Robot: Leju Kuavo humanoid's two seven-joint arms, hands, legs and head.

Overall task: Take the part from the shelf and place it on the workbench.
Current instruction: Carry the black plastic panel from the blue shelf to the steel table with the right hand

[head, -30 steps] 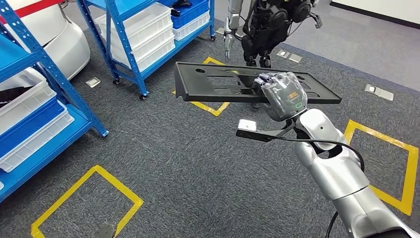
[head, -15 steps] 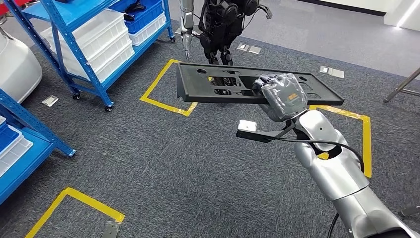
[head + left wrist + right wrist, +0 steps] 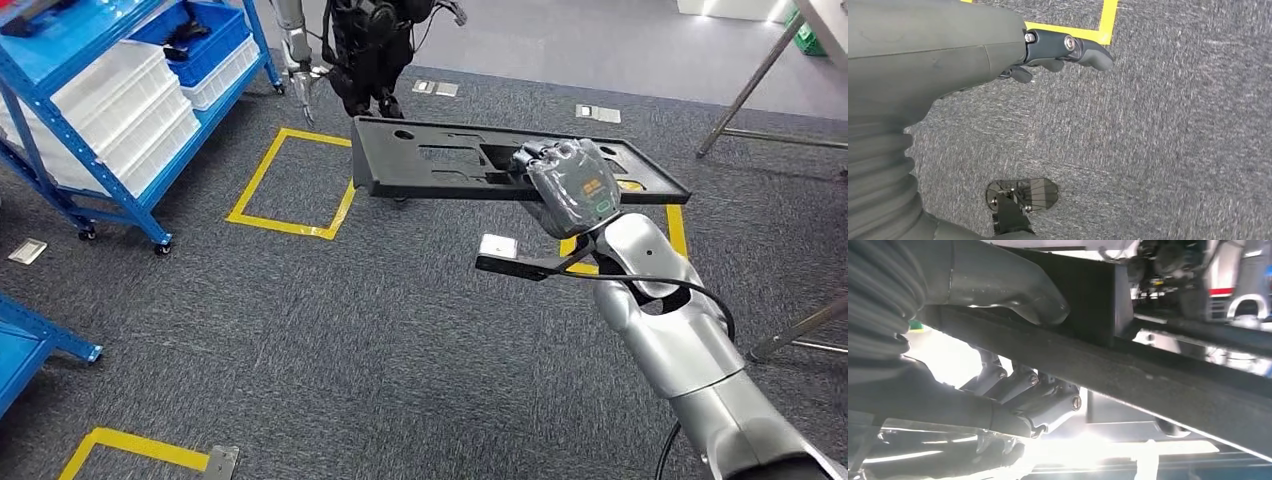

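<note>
Your right hand point(image 3: 572, 187) gripped the long flat black plastic part with cut-out slots point(image 3: 450, 162), thumb on one face and fingers point(image 3: 1048, 395) curled against the other, holding it level in the air over the grey carpet point(image 3: 330, 330). Your left hand point(image 3: 948, 60) hung over that carpet holding nothing, its dark fingers point(image 3: 1073, 47) loosely bent and apart. A blue metal shelf rack with white bins point(image 3: 110, 110) stood well to your left.
</note>
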